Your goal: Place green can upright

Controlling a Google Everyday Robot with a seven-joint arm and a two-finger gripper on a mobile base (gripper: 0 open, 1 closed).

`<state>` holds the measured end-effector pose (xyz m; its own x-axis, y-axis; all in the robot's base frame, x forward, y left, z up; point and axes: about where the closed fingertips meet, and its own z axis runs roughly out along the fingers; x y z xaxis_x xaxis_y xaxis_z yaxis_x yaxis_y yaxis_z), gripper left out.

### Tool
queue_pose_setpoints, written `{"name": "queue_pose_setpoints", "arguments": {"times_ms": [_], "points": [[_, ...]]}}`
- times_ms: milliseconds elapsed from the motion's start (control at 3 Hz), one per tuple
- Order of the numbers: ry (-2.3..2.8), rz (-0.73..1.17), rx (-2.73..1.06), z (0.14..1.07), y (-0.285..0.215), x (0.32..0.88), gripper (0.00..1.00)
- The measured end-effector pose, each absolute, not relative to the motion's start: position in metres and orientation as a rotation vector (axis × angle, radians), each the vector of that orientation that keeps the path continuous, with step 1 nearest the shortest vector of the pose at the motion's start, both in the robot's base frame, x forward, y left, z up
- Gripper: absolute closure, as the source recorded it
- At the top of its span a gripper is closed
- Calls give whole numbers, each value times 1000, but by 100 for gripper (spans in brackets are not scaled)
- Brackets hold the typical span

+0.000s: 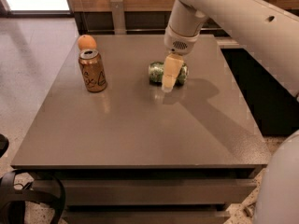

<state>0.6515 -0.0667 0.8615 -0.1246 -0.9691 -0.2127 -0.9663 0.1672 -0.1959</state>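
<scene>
The green can (156, 72) lies on its side on the grey table (140, 125), right of centre towards the back. Its mottled green label shows on both sides of my gripper. My gripper (167, 84) hangs from the white arm (224, 13) and reaches down right at the can. Its cream end crosses in front of the can's middle and hides that part. Its tip sits close to the tabletop at the can's near side.
A copper-brown can (92, 70) with dark lettering stands upright at the back left. An orange (87, 42) lies just behind it. The table's right edge borders a dark cabinet. A black cable loop (28, 199) lies on the floor at the lower left.
</scene>
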Motion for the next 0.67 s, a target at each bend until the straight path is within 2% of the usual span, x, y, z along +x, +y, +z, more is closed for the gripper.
{"name": "queue_pose_setpoints", "arguments": {"times_ms": [667], "points": [[2176,-63,-1916,835,-45,653,0]]}}
